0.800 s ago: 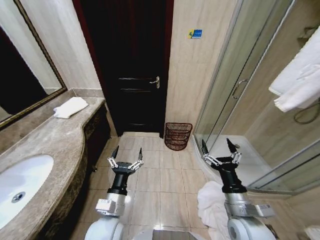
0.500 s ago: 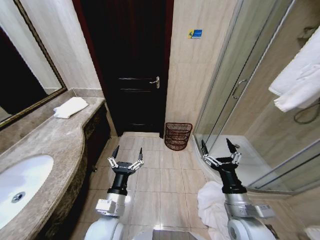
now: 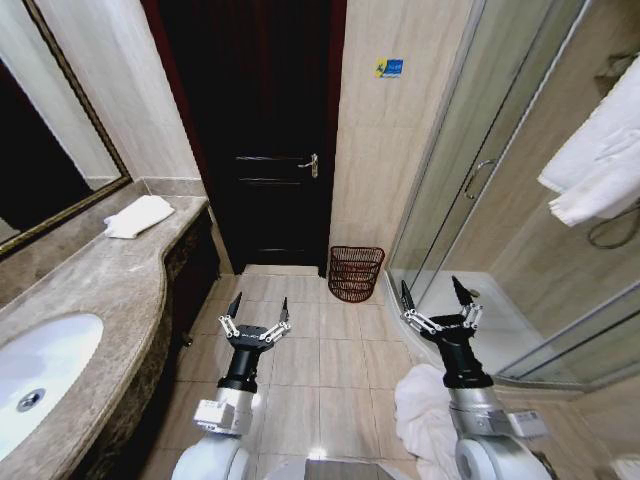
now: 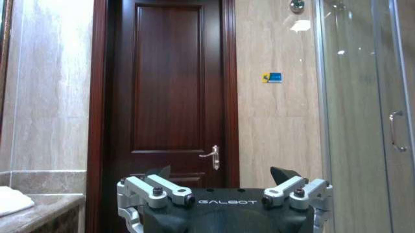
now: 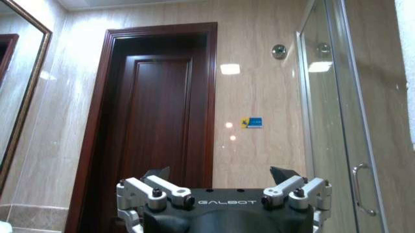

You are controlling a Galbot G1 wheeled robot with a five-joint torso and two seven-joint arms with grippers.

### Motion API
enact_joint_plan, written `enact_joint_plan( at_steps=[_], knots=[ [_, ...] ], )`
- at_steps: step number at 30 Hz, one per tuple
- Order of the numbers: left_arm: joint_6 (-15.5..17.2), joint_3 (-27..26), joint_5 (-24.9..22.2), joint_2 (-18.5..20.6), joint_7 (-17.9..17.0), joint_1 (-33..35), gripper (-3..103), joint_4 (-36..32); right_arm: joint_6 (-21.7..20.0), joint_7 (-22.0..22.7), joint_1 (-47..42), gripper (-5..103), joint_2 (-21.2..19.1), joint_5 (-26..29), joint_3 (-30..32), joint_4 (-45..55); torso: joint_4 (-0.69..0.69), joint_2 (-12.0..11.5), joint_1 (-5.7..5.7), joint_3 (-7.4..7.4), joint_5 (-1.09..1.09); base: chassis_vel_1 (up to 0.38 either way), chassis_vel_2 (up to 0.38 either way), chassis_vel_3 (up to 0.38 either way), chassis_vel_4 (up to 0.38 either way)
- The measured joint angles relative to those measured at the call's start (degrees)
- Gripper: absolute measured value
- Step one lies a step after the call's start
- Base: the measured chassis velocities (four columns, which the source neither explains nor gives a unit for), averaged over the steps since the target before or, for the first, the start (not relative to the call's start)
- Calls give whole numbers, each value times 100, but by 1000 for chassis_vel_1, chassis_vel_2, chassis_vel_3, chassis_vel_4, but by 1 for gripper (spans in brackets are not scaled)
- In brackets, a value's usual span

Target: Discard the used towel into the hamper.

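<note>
A: Two end effectors, both empty. The left end effector (image 3: 255,312) hangs over the floor tiles with its fingers spread wide, and the right end effector (image 3: 432,298) is the same, up near the shower door (image 3: 470,160).

B: Where is the hamper (image 3: 356,272)?

A: On the floor ahead, against the wall between the dark door (image 3: 262,130) and the shower door, well apart from both arms.

B: And the towel?

A: One white towel (image 3: 422,408) lies crumpled on the floor just beside the right arm, low and close to the base. A folded one (image 3: 138,214) sits on the desk (image 3: 110,290) at the far left, by the mirror. The crumpled one looks like the used one, I'd judge.

B: So how to do it well?

A: Nothing is grasped yet. The right arm is nearest; it should come down over a raised fold and pinch a thick bunch, so loose cloth doesn't drag on the tiles. Then carry it high over the hamper's rim before letting go.
</note>
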Motion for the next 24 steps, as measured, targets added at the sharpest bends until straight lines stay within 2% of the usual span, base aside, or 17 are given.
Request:
enact_joint_plan(
  at_steps=[11, 24],
  knots=[
    [-92, -17, -63, 0, -97, -40, 100, 29, 294, 20, -2, 100, 28, 30, -14, -31, -1, 0, 0, 0, 0, 0, 0, 0, 0],
    [-117, -13, -125, 0, -88, -27, 100, 50, 178, -147, -39, 100, 47, 102, -19, 19, 0, 1, -1, 0, 0, 0, 0, 0, 0]
  ],
)
